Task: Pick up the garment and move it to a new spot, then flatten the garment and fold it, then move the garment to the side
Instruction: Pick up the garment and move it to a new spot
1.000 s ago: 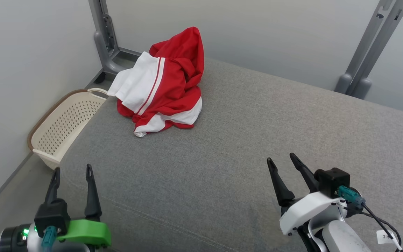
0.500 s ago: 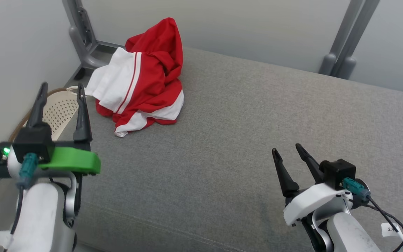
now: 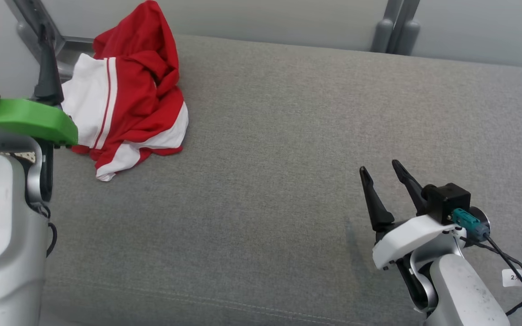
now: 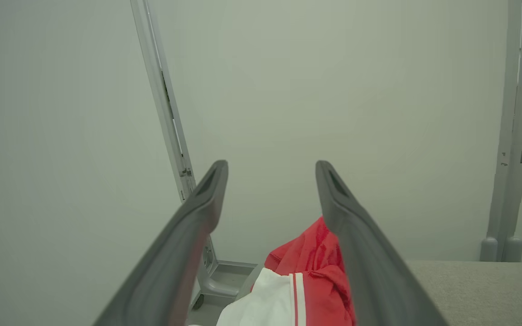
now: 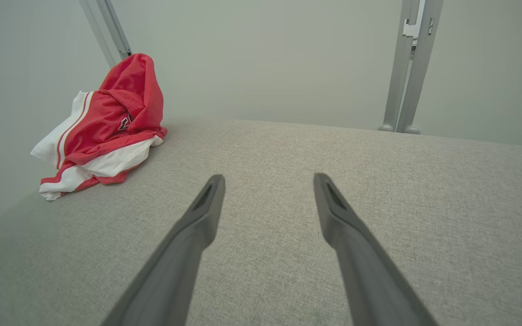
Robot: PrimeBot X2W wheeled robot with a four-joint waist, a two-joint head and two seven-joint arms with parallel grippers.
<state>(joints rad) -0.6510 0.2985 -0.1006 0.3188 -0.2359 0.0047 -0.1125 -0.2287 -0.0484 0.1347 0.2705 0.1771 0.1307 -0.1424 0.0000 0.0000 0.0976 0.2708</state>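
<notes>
The garment [image 3: 127, 95], red with white panels and stripes, lies crumpled in a heap at the far left corner of the grey cushioned surface [image 3: 288, 136]. It also shows in the right wrist view as the garment [image 5: 104, 124] at the left, and in the left wrist view as the garment [image 4: 304, 280] low between the fingers. My left gripper [image 3: 14, 29] is raised at the upper left, just left of the heap, open and empty. Over the near right part of the surface my right gripper [image 3: 381, 170] stands open and empty, far from the cloth.
Grey metal frame posts [image 3: 394, 27] stand behind the surface against a pale wall [image 5: 265, 54]. Another post [image 4: 166, 113] rises at the far left corner. The surface stretches wide to the right of the heap.
My left arm has risen and reached forward beside the garment. The camera has turned, shifting the whole picture left and up; the basket is now almost wholly hidden behind my left arm. The right gripper moved sideways.
</notes>
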